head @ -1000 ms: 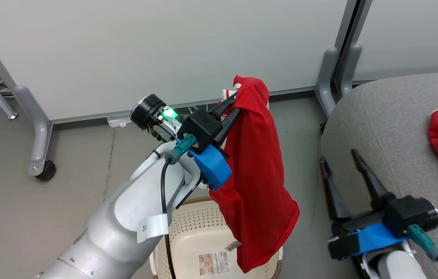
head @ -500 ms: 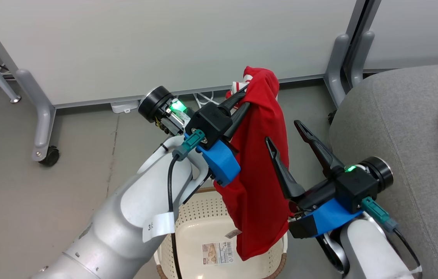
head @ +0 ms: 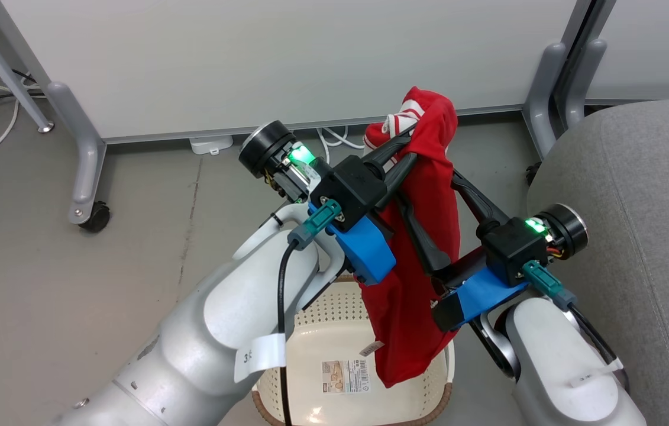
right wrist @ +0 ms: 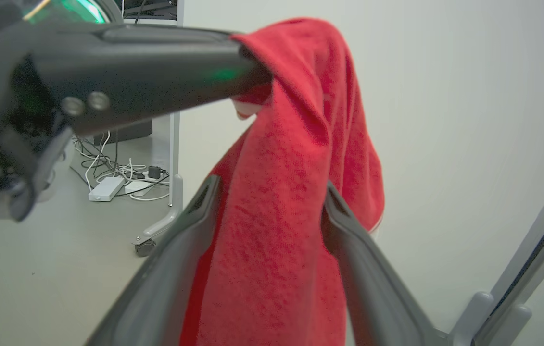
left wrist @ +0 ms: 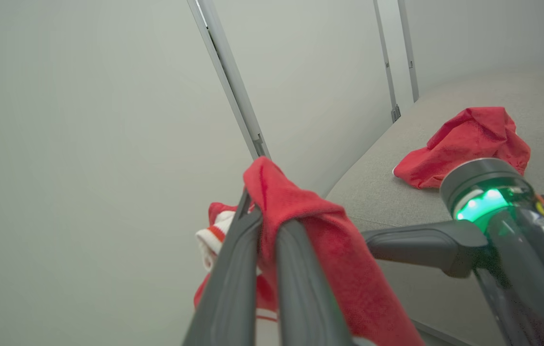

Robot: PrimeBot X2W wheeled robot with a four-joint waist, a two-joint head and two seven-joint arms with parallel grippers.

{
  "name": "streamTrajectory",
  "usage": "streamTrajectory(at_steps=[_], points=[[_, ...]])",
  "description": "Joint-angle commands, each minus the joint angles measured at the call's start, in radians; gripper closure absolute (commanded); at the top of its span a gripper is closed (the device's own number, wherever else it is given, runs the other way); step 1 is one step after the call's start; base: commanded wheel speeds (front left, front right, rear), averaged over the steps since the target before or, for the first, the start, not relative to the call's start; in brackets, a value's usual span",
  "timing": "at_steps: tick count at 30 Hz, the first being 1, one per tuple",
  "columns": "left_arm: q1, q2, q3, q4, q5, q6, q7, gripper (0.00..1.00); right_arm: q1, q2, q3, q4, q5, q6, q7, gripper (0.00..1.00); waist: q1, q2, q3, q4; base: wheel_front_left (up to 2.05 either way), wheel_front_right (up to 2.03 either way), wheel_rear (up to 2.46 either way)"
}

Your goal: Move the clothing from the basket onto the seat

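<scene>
- Left hand (head: 410, 127) is clamped tight on the top fold of a red garment (head: 423, 254).
- It hangs limp from those fingers, its lower end over the basket (head: 334, 319).
- Right hand (head: 426, 186) is spread wide, one finger on either side of the hanging cloth.
- Second red garment (left wrist: 464, 144) lies crumpled on the grey seat (head: 636, 177).

Probably a lab or test room: white partition panels (head: 287, 59) on wheeled legs (head: 86, 177), bare grey floor (head: 44, 284), loose cables (right wrist: 127, 174).
</scene>
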Motion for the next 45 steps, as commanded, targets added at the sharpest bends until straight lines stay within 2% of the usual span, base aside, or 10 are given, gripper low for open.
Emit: streamTrajectory(at_steps=[1, 8, 9, 10, 11, 31, 32, 34, 45], points=[[-0.018, -0.001, -0.001, -0.007, -0.001, -0.001, -0.005, 1.00, -0.010, -0.001, -0.003, 0.019, -0.004, 0.000, 0.001, 0.00, -0.0001, -0.0001, 0.000, 0.004, 0.00, 0.00, 0.00], [-0.019, -0.005, -0.007, -0.023, -0.005, -0.001, -0.005, 1.00, -0.017, -0.001, -0.011, 0.109, 0.018, 0.000, 0.001, 0.00, -0.0001, -0.0001, -0.005, 0.015, 0.00, 0.00, 0.00], [-0.018, -0.005, -0.007, -0.023, -0.005, -0.001, -0.005, 1.00, -0.016, -0.001, -0.009, 0.119, 0.022, 0.000, 0.001, 0.61, -0.0001, -0.0001, -0.006, 0.015, 0.00, 0.00, 0.00], [-0.017, -0.005, -0.006, -0.024, -0.004, -0.001, -0.005, 1.00, -0.018, -0.001, -0.009, 0.125, 0.026, 0.000, 0.001, 0.84, -0.0001, -0.0001, -0.007, 0.014, 0.00, 0.00, 0.00], [-0.015, -0.005, -0.005, -0.024, -0.003, -0.001, -0.005, 1.00, -0.019, -0.001, -0.007, 0.131, 0.031, 0.000, 0.001, 1.00, -0.0001, -0.0001, -0.008, 0.013, 0.00, 0.00, 0.00], [0.009, 0.002, -0.006, -0.012, -0.005, -0.001, -0.005, 1.00, -0.016, -0.001, 0.006, 0.129, 0.064, 0.000, 0.001, 1.00, -0.0001, -0.0001, -0.021, 0.001, 0.00, 0.00, 0.00], [0.009, 0.002, -0.006, -0.009, -0.007, -0.001, -0.005, 0.85, -0.016, -0.001, 0.006, 0.129, 0.064, 0.000, 0.001, 1.00, -0.0001, -0.0001, -0.021, 0.001, 0.00, 0.00, 0.00], [0.010, 0.001, -0.001, -0.008, -0.008, -0.001, -0.005, 0.00, -0.015, -0.001, 0.007, 0.127, 0.067, 0.000, 0.001, 1.00, -0.0001, -0.0001, -0.022, 0.000, 0.00, 0.00, 0.00], [0.009, -0.002, 0.007, 0.000, 0.000, -0.001, -0.005, 0.00, -0.015, -0.001, -0.002, 0.114, 0.069, 0.000, 0.001, 1.00, -0.0001, -0.0001, -0.015, -0.002, 0.00, 0.00, 0.00]])
